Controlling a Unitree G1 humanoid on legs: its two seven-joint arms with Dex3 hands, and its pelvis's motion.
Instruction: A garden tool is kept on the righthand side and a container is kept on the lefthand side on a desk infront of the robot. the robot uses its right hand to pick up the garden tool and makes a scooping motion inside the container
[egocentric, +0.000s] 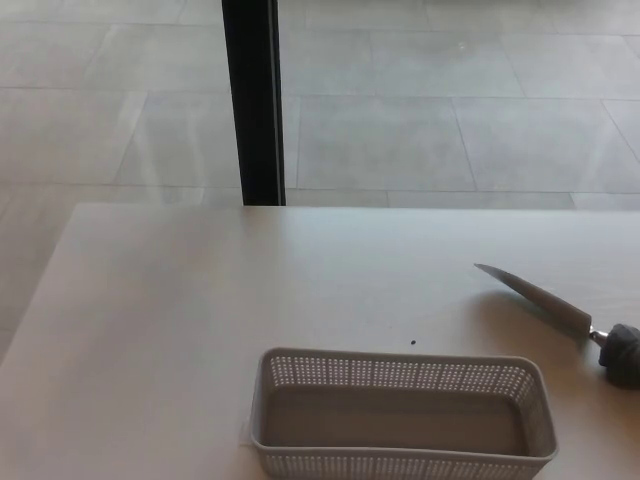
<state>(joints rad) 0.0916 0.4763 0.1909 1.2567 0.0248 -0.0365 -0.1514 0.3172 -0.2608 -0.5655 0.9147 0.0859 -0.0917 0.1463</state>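
A garden tool (545, 300) with a narrow pointed metal blade lies on the pale desk (200, 300) at the right. Its tip points to the upper left, and its dark handle (622, 352) runs off the right edge of the head view. A grey perforated plastic basket (290, 385) sits at the desk's near edge, left of the tool, and holds nothing. Neither of my hands shows in this view.
A small dark speck (413, 343) lies on the desk just behind the basket. Beyond the desk's far edge is a tiled floor with a black vertical post (253, 100).
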